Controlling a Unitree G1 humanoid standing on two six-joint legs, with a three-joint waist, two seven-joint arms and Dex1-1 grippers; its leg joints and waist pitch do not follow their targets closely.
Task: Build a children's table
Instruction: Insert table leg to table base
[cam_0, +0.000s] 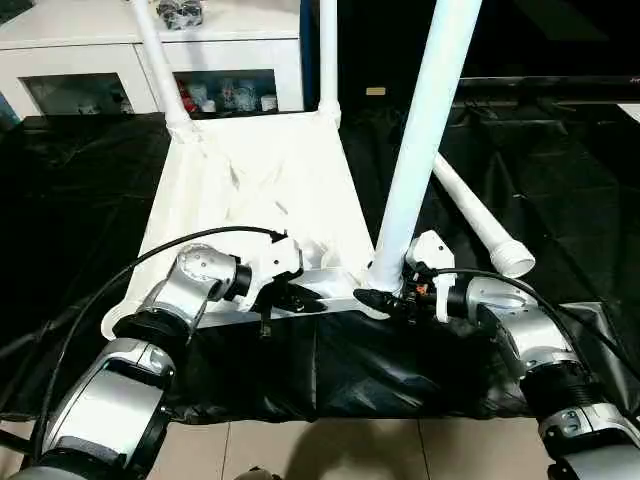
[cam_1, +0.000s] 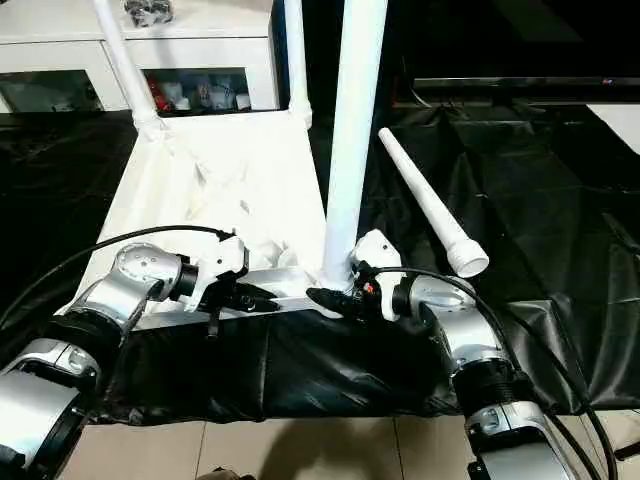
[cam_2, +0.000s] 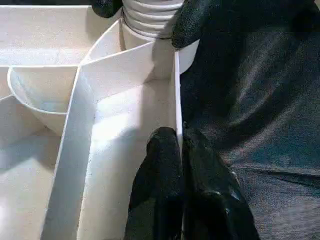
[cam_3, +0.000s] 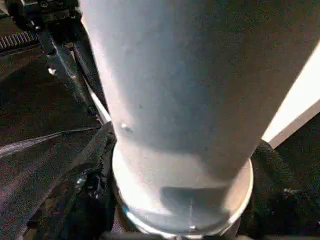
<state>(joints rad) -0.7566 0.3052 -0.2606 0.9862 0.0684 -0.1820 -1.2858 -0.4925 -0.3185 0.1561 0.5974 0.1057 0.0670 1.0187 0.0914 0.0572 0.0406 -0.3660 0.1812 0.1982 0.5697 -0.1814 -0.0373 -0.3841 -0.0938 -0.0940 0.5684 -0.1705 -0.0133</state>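
The white tabletop (cam_0: 250, 190) is laid upside down on a surface draped in black cloth (cam_0: 560, 180), its ribbed underside turned up. Three white legs are seen standing in its round corner sockets: one at the far left corner (cam_0: 160, 70), at about 11 o'clock in the head views, one at the far right corner (cam_0: 328, 55), at about 12 o'clock, and a thick-looking near leg (cam_0: 425, 140) rising from the near right socket (cam_3: 185, 210), at about 5 o'clock of the tabletop. Part of the ribbed underside is seen in the left wrist view as an open white cup with nothing in it. A fourth leg (cam_1: 430, 205) is left lying on the cloth at about 3 o'clock, apart from the tabletop, its flared end turned toward the robot.

The left hand (cam_0: 292, 297) is closed narrowly on the thin near wall of the tabletop; in its wrist view a black finger (cam_2: 160, 175) is pressed against each face of that wall. The right hand (cam_0: 385, 300) is set at the foot of the near leg with a finger on either side of it; whether the fingers are pressed on the leg cannot be told.

A white cabinet (cam_0: 110, 60) with glass doors is seen at 12 o'clock beyond the surface, with small items (cam_0: 225, 97) kept behind the glass. Pale floor tiles (cam_0: 330, 450) are shown at 6 o'clock.
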